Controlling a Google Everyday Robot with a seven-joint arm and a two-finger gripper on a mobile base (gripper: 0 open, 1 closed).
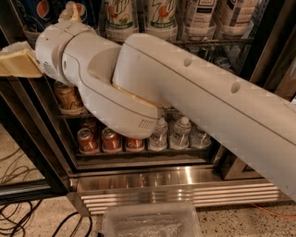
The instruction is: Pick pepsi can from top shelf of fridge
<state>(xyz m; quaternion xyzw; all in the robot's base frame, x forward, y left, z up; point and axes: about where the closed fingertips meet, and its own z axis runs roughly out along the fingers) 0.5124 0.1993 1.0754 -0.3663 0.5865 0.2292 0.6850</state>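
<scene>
While the gripper (40, 36) hangs at the upper left of the fridge (185, 183) with its tan fingers (16, 64) spread and empty, we judge ourselves mid-approach: next we must line them around the pepsi can (39, 10) just above on the top shelf (208, 41).

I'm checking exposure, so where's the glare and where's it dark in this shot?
Camera view: glare streaks the steel base panel; the arm is brightly lit; the pepsi can sits dim above the gripper at the left edge.
</scene>
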